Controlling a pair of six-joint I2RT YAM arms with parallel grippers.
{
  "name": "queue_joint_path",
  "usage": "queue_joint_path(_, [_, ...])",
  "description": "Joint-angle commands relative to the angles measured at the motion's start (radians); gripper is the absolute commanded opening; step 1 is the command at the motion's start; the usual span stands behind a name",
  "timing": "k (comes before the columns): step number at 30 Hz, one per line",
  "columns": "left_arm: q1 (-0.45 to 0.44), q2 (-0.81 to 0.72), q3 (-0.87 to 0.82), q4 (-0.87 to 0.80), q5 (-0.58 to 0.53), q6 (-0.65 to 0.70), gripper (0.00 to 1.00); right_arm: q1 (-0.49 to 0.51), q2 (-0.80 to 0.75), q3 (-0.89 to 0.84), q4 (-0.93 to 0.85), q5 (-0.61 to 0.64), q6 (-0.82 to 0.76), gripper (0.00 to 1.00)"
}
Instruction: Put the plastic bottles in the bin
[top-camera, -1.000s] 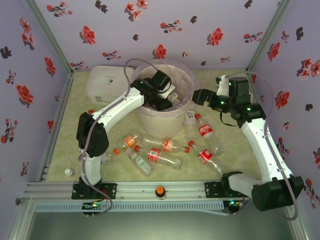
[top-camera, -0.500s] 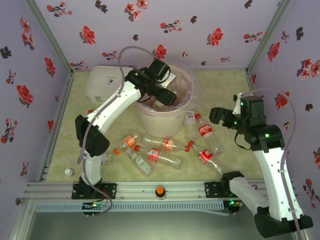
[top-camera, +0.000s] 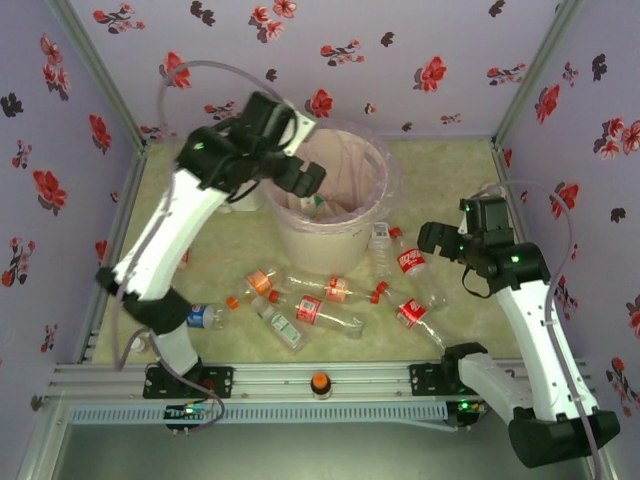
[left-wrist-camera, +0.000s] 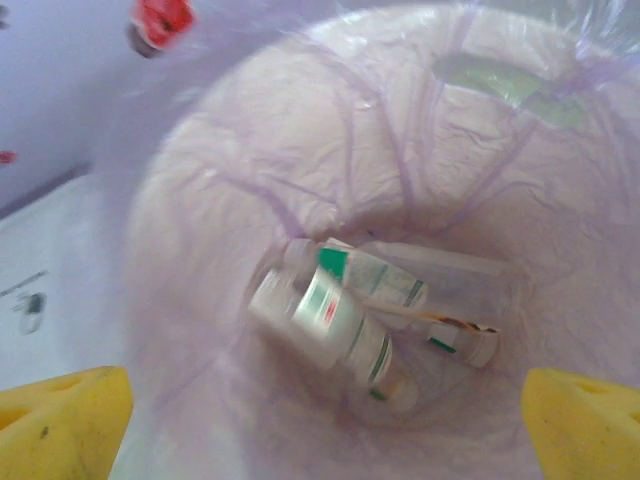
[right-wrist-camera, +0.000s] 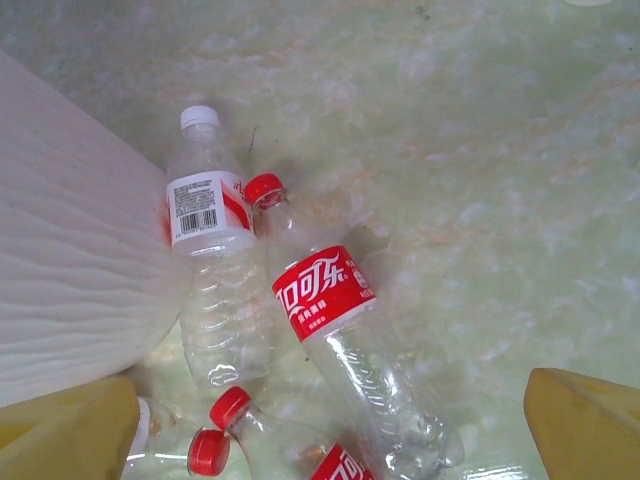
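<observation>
The bin stands at the back middle, and in the left wrist view its pink bag holds three green-labelled plastic bottles. My left gripper hangs open above the bin's left rim, yellow fingertips wide apart and nothing between them. Several bottles lie on the floor in front of the bin. My right gripper is open, hovering right of a red-labelled bottle and a white-capped bottle. More lie at the front: a red-labelled bottle and a blue-labelled bottle.
The white lidded box sits left of the bin, mostly behind my left arm. An orange cap rests on the front rail and a white cap at the front left. Floral walls close in three sides.
My left gripper has risen out of the bin and swung back to the left. My right gripper pulled away from the bin's rim to the right, then settled over the red-labelled bottle.
</observation>
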Motion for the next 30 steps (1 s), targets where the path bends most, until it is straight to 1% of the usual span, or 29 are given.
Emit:
queue_joint_path(1, [0.007, -0.154, -0.076, -0.104, -0.089, -0.08, 1.0, -0.006, 0.037, 0.005, 0.043, 0.051, 0.003, 0.99])
queue_joint_path(4, [0.035, -0.285, -0.273, -0.125, -0.099, -0.174, 1.0, -0.006, 0.053, -0.021, 0.063, 0.056, -0.001, 0.99])
queue_joint_path(6, [0.068, -0.38, -0.436, -0.137, -0.098, -0.24, 0.99, -0.008, 0.064, -0.043, 0.079, 0.051, 0.005, 0.99])
queue_joint_path(9, [0.147, -0.515, -0.665, -0.125, -0.061, -0.312, 0.98, -0.01, 0.096, -0.079, 0.102, 0.036, 0.024, 0.99])
queue_joint_path(11, [0.205, -0.597, -0.8, -0.094, -0.027, -0.349, 0.96, -0.014, 0.128, -0.113, 0.109, 0.048, 0.055, 0.99])
queue_joint_path(15, [0.288, -0.726, -1.038, 0.019, 0.091, -0.41, 0.94, -0.017, 0.2, -0.205, 0.139, 0.015, 0.083, 0.94])
queue_joint_path(16, [0.295, -0.743, -1.084, 0.05, 0.12, -0.425, 0.94, -0.017, 0.212, -0.226, 0.154, 0.006, 0.086, 0.93])
queue_joint_path(18, [0.3, -0.771, -1.181, 0.138, 0.219, -0.462, 0.94, -0.018, 0.248, -0.251, 0.179, -0.014, 0.088, 0.91])
queue_joint_path(21, [0.302, -0.827, -1.32, 0.305, 0.37, -0.535, 0.94, -0.017, 0.298, -0.27, 0.213, -0.041, 0.086, 0.92])
queue_joint_path(22, [0.301, -0.839, -1.351, 0.335, 0.386, -0.55, 0.94, -0.019, 0.312, -0.272, 0.218, -0.048, 0.086, 0.94])
queue_joint_path(24, [0.303, -0.845, -1.388, 0.343, 0.383, -0.556, 0.94, -0.017, 0.345, -0.27, 0.225, -0.055, 0.083, 0.95])
queue_joint_path(28, [0.322, -0.816, -1.397, 0.337, 0.376, -0.52, 0.95, -0.018, 0.378, -0.272, 0.274, -0.072, 0.074, 0.98])
queue_joint_path(30, [0.325, -0.797, -1.394, 0.343, 0.378, -0.515, 0.95, -0.018, 0.412, -0.265, 0.298, -0.115, 0.064, 0.98])
